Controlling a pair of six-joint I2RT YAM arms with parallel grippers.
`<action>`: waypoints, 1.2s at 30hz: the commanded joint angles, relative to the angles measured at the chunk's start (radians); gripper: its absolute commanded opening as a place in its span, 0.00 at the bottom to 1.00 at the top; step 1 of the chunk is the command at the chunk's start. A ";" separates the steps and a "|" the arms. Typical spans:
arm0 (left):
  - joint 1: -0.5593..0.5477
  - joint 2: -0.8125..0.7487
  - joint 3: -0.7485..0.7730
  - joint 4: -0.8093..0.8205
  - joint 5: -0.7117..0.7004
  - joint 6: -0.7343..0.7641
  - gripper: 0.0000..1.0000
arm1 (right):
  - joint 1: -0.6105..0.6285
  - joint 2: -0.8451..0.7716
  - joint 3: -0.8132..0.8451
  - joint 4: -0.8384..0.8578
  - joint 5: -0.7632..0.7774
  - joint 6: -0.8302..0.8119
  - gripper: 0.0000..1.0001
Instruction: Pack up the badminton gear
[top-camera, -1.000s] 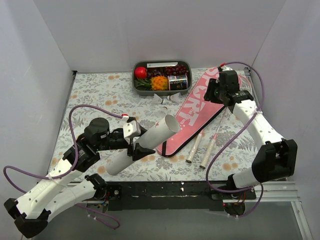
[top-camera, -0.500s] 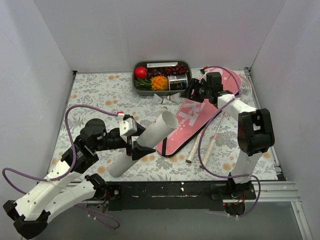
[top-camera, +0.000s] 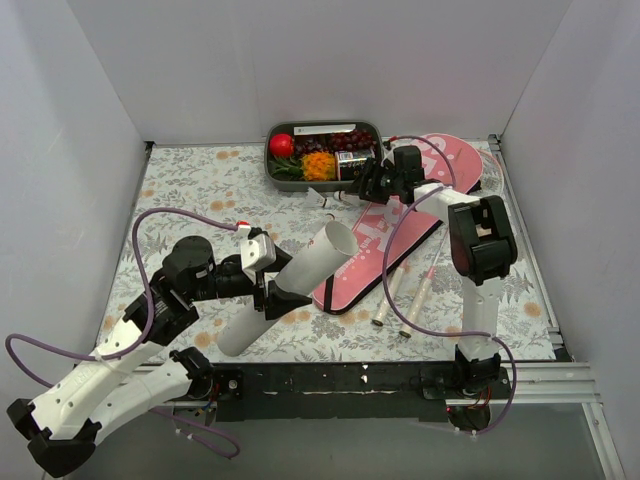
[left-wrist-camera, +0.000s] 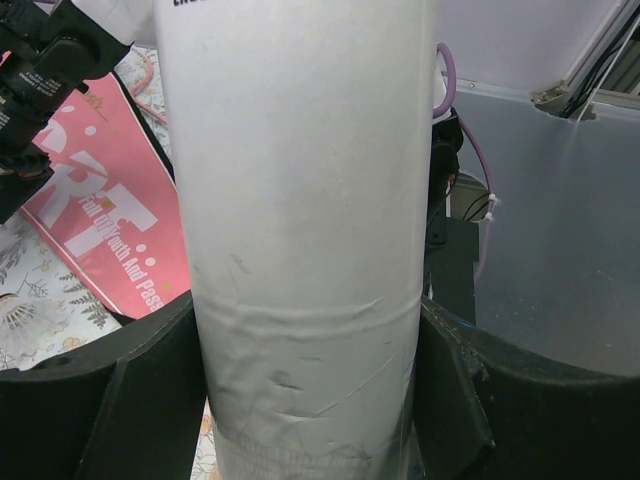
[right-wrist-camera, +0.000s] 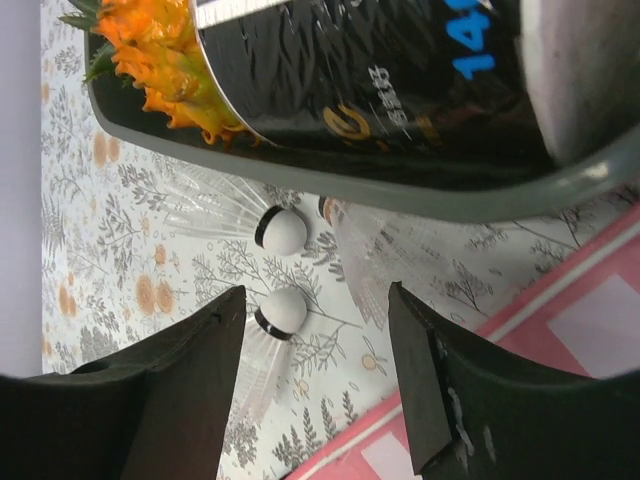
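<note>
Left claw (top-camera: 270, 282): clamped round the lower half of the white tube (top-camera: 305, 268), jaws pressed on either side of it in the wrist view. The tube sits tilted, open mouth raised and facing the pink bag (top-camera: 372, 245). Judgement: held this way so the mouth is reachable for loading, not for stowing yet.

Right claw (right-wrist-camera: 312, 335): jaws spread wide, nothing between them. It hangs over three shuttlecocks (right-wrist-camera: 283, 232) lying on the bench (top-camera: 190, 190), which show in the gap below. Judgement: lined up for a pick.

The bag lies flat, slanting from far right toward the middle. Two rackets (top-camera: 388, 300) lie just beside its right edge, handles toward the near side. Their heads are hard to make out under the right arm, possibly resting on the bag.

Obstacles: the grey tray (right-wrist-camera: 420, 200), holding a black can (right-wrist-camera: 350, 70) and food, has its rim just beside the shuttlecocks, leaving little room for the far finger. Their thin skirts look easily crushed.
</note>
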 joint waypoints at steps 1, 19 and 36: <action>-0.004 0.008 0.048 0.006 0.010 0.011 0.03 | 0.007 0.053 0.091 0.073 -0.030 0.025 0.65; -0.003 0.015 0.044 -0.011 0.013 0.027 0.03 | 0.032 0.115 0.159 0.080 -0.089 0.016 0.01; -0.006 0.052 0.039 -0.045 0.142 0.083 0.05 | 0.078 -0.865 -0.176 -0.490 0.155 -0.320 0.01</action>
